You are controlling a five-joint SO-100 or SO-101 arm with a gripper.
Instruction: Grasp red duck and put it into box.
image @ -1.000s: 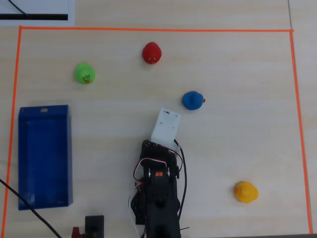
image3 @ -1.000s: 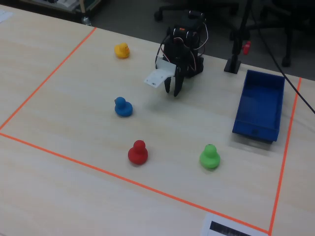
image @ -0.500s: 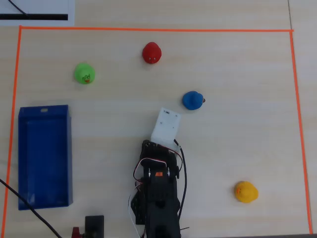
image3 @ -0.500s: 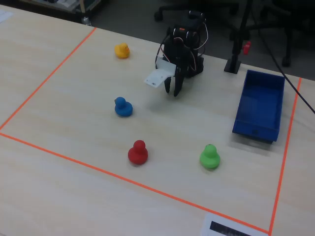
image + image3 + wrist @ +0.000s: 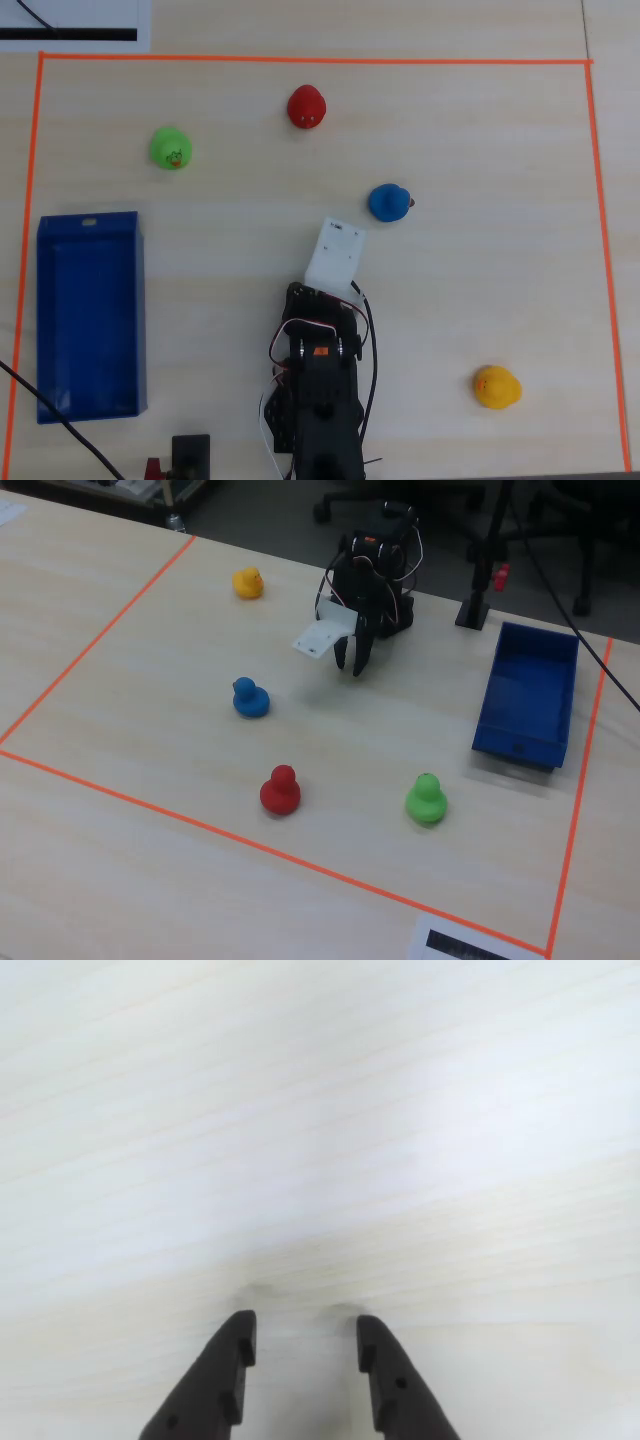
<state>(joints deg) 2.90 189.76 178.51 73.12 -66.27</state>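
The red duck (image 5: pixel 307 106) stands on the pale wooden table at the top centre of the overhead view and at the front centre of the fixed view (image 5: pixel 281 790). The deep-blue box (image 5: pixel 88 310) lies empty at the left of the overhead view and at the right of the fixed view (image 5: pixel 527 690). My gripper (image 5: pixel 302 1325) is open and empty, with only bare table between its dark fingers. In the fixed view it (image 5: pixel 350 667) points down near the arm's base, far from the red duck. In the overhead view the white wrist housing (image 5: pixel 335 255) covers the fingers.
A blue duck (image 5: pixel 388 202) sits closest to the gripper, a green duck (image 5: pixel 171 149) is above the box and a yellow duck (image 5: pixel 496 387) is at the lower right. Orange tape (image 5: pixel 300 60) frames the work area. A black stand (image 5: pixel 473 610) is beside the arm.
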